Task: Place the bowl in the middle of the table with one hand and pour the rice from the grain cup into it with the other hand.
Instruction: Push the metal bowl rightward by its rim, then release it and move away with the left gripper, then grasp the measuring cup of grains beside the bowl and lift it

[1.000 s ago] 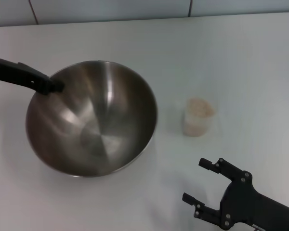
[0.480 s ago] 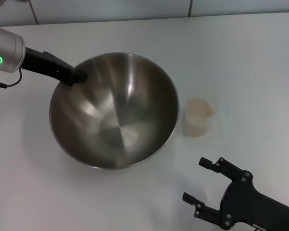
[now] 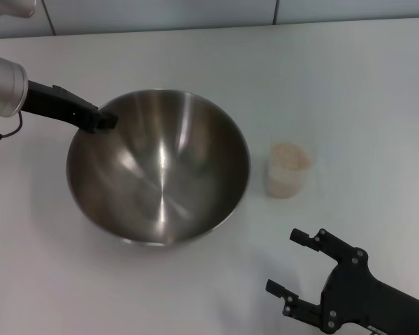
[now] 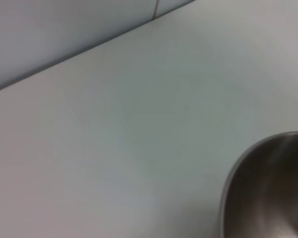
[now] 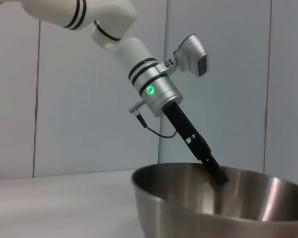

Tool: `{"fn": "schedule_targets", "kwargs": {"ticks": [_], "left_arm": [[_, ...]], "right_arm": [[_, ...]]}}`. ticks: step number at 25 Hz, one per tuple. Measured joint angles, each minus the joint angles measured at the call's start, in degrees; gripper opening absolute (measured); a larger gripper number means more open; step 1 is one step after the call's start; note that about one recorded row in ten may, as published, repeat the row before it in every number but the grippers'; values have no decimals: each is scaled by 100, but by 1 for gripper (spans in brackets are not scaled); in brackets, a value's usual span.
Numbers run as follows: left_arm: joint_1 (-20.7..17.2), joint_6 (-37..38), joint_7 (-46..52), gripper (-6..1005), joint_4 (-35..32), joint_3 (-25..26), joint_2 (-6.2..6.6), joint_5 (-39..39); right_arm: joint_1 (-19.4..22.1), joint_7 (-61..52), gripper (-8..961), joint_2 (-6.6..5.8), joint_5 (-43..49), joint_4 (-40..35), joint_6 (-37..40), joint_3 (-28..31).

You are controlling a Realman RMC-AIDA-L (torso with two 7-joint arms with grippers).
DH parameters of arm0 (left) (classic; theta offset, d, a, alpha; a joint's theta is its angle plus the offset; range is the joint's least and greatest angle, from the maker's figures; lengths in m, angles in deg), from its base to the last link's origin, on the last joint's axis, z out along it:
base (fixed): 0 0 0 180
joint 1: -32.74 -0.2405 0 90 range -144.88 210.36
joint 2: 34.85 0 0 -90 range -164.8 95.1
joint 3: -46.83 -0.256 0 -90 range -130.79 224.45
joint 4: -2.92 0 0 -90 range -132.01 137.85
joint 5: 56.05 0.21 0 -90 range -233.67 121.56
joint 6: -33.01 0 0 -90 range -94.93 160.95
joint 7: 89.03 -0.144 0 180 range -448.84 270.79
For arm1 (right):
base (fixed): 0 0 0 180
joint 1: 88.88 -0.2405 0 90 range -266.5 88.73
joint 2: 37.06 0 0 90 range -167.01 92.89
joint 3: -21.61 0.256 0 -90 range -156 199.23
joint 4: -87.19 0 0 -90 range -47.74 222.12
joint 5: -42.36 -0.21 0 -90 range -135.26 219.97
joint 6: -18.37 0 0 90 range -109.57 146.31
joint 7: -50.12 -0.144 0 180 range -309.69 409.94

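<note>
The steel bowl (image 3: 159, 167) sits left of the middle of the white table (image 3: 349, 84). My left gripper (image 3: 103, 120) is shut on the bowl's far left rim; in the right wrist view one black finger reaches down inside the bowl (image 5: 213, 208). The left wrist view shows part of the bowl's rim (image 4: 238, 173). The grain cup (image 3: 286, 171), holding rice (image 3: 290, 155), stands upright just right of the bowl, apart from it. My right gripper (image 3: 285, 262) is open and empty near the front right, short of the cup.
A tiled wall (image 3: 160, 14) runs along the table's far edge. Bare tabletop lies to the right of the cup and in front of the bowl.
My left arm carried the bowl to the right and away from me, then eased it slightly back, and it now looks more level. The cup and the right gripper have not moved.
</note>
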Motion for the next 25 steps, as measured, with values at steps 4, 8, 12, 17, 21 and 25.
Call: {"fn": "schedule_targets", "kwargs": {"ticks": [4,8,12,17,21,25], "left_arm": [[-152,169,-8,133,-392,-44,-29,-59],[-435,672,-36,150,-1437,-15,-28,-283],[-900,1138,-273,308,-2636,-2,-28,-874],[-2490,1342,-1594,596,-4154,-106,-67,-3140],[-4000,1667,-3411,715,-3781,-286,-71,-5102],[-4598,1850,-4619,804,-2793,-509,-84,-5690]], "right_arm": [[2,0,779,-6,0,0,0,4],[-17,0,779,-11,0,-1,1,2],[-20,0,779,-10,0,0,1,11],[-8,0,778,-9,-19,0,1,44],[14,0,778,-4,-48,-5,0,64],[5,0,778,0,-50,-9,-1,70]]}}
